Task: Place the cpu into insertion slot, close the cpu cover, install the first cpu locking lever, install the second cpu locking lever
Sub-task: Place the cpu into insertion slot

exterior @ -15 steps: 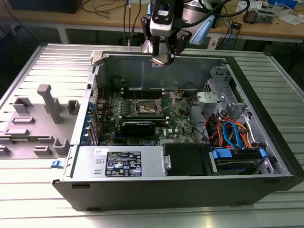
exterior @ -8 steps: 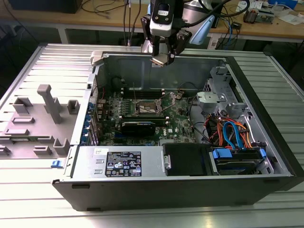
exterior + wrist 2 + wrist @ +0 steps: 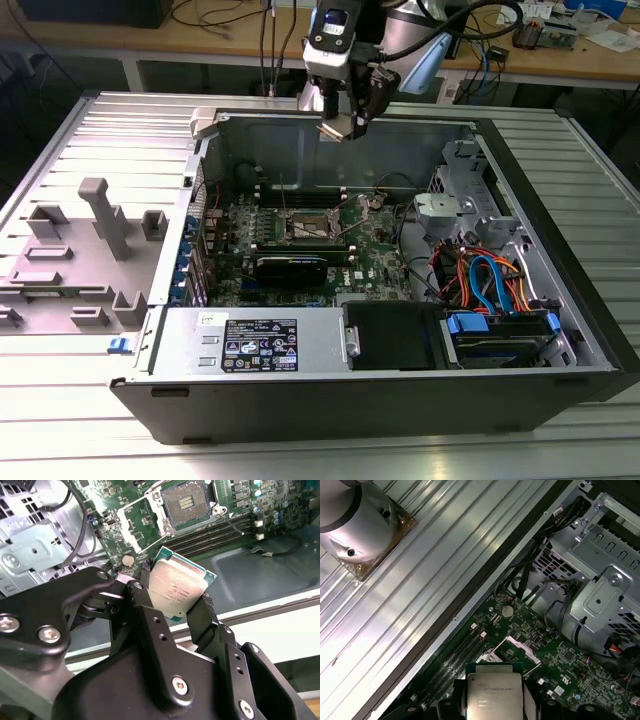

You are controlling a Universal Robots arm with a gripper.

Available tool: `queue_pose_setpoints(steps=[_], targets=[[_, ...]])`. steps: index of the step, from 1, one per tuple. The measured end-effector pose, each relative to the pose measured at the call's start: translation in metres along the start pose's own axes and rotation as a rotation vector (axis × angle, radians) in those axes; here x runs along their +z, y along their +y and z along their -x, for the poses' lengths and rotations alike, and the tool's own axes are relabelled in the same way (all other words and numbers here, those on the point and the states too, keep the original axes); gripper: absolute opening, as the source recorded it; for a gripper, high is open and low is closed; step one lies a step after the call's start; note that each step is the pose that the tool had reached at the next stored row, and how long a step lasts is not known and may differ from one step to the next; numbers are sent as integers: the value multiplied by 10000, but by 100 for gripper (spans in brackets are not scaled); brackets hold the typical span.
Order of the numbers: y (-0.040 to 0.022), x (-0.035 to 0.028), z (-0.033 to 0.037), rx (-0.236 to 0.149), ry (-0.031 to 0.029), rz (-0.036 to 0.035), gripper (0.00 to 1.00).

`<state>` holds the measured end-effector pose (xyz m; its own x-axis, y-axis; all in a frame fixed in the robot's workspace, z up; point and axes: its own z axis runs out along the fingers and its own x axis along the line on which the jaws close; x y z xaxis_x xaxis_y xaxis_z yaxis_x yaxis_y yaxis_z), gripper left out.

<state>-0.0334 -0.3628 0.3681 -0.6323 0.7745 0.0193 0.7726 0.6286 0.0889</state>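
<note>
Light: you have a bright, even light from above in the exterior view.
Glare: the ribbed table [image 3: 60, 440] burns white at the edge nearest the camera; in the first wrist view a pale streak lies along its ribs.
Shadows: inside the case [image 3: 350, 400] the motherboard [image 3: 385, 258] is dimmer.
Reflection: the cpu [image 3: 176, 587] top gives you a soft shine in both wrist views.

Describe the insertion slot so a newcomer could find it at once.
Look into the open computer case, at the green motherboard. Near the board's middle sits the insertion slot, beside long black memory slots. Unlike them, it is square, with a silvery rim round a dark centre.
</note>
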Motion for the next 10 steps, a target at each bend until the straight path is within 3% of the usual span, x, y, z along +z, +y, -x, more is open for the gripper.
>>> queue_pose_setpoints(steps=[7,10], targets=[[-2,18,1,1030,-92,18,54],[-3,23,0,1286,-116,22,54]])
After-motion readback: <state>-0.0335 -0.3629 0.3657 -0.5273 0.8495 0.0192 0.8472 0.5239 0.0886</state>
